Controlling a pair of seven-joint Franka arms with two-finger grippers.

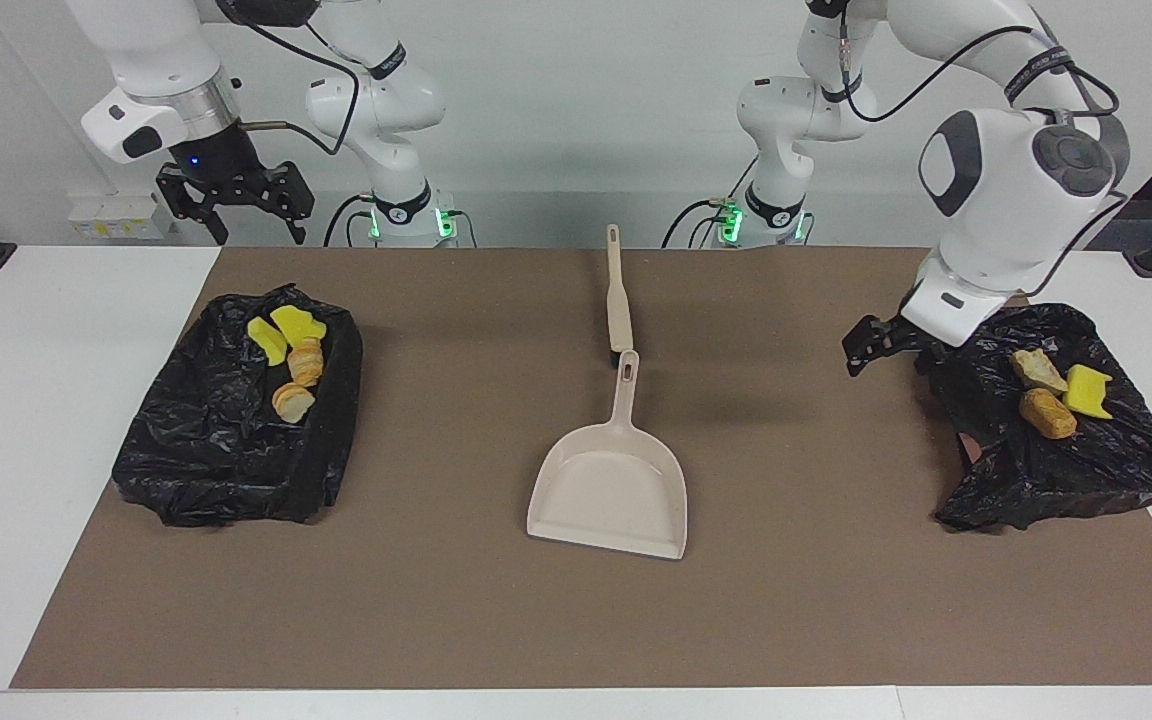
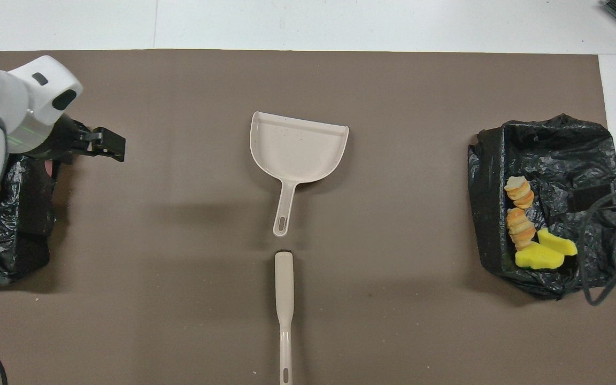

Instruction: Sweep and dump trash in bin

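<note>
The trash lies in two bins lined with black bags. The bin (image 1: 216,450) at the right arm's end holds two yellow sponge chunks (image 1: 281,330) and two beige lumps (image 1: 301,365); they also show in the overhead view (image 2: 540,256). The bin (image 1: 1066,480) at the left arm's end holds a beige lump (image 1: 1036,368), a brown oval piece (image 1: 1048,412) and a yellow chunk (image 1: 1088,390). My right gripper (image 1: 236,205) hangs open and empty high above its bin. My left gripper (image 1: 861,345) is raised beside its bin, toward the table's middle.
A beige dustpan (image 1: 611,480) lies in the middle of the brown mat (image 1: 436,600), its handle toward the robots. A beige hand brush (image 1: 619,290) lies in line with it, nearer to the robots. In the overhead view the left arm covers most of its bin (image 2: 24,240).
</note>
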